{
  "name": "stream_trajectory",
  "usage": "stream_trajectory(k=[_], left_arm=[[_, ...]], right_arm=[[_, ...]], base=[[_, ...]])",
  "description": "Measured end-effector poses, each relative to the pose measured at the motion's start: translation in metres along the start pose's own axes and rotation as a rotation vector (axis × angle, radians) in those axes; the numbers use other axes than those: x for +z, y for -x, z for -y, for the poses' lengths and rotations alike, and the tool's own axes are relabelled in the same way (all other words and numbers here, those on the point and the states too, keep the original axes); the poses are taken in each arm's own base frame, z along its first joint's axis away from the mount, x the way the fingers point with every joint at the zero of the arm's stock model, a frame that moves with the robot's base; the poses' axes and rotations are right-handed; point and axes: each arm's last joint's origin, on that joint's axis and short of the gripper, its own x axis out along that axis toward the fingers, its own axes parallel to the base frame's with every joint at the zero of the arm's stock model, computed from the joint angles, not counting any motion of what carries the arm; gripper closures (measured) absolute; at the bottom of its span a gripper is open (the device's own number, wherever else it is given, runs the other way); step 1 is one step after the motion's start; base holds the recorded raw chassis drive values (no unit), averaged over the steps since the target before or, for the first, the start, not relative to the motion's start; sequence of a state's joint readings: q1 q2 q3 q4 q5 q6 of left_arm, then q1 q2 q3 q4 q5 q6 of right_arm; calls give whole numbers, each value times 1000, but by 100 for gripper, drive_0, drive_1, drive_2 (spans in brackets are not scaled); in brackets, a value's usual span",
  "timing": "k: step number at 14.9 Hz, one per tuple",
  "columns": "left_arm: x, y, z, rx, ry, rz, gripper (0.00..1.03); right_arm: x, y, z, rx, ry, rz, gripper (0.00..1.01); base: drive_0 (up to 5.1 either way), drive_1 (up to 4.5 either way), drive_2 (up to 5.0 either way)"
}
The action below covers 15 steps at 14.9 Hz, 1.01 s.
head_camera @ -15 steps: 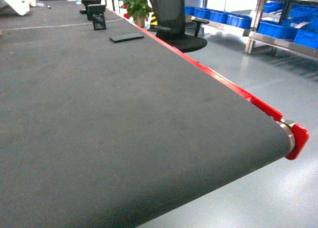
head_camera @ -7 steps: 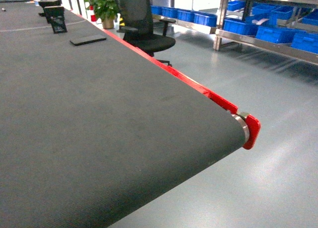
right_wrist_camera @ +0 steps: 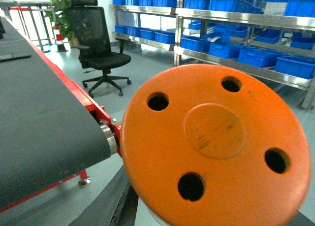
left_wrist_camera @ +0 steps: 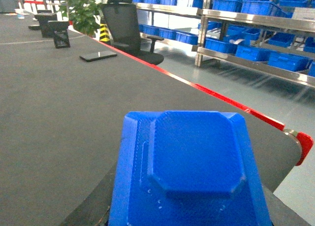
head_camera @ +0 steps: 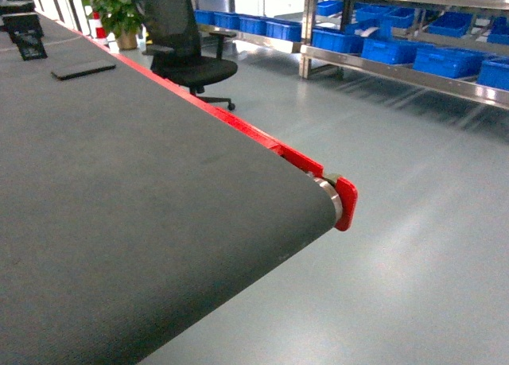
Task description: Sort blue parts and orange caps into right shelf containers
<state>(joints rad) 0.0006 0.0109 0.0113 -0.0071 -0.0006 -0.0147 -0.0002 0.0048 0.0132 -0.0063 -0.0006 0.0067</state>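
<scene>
Your head camera shows the rounded end of a dark grey conveyor belt (head_camera: pixel 119 198) with a red edge rail (head_camera: pixel 238 126). Past it lies open grey floor (head_camera: pixel 413 222), then steel shelving (head_camera: pixel 398 63) lined with bright blue crates (head_camera: pixel 445 59) along the far right. Neither arm appears in this view.

Your left wrist camera is filled at the bottom by a blue part (left_wrist_camera: pixel 189 172), a moulded plastic piece with a raised eight-sided panel, sitting close under the lens. It looks carried by the left pincer, whose jaws are closed on the part.

Your right wrist camera is mostly covered by an orange cap (right_wrist_camera: pixel 216 147), a round disc with four holes and a central boss. It too appears held by the right pincer, whose jaws are closed on the cap.

The relation that matters: the shelf crates lie ahead and to the right of both loads, well apart across the floor. The right arm, with the cap, seems the nearer one. An office chair (head_camera: pixel 187 51) stands beside the belt.
</scene>
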Motion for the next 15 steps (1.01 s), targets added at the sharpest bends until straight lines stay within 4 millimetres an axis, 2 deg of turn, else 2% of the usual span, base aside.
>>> stream_trajectory(k=[15], left_arm=[[0,0,0,0,0,0,61]], right_arm=[[0,0,0,0,0,0,57]], base=[[-158,-158,-158]])
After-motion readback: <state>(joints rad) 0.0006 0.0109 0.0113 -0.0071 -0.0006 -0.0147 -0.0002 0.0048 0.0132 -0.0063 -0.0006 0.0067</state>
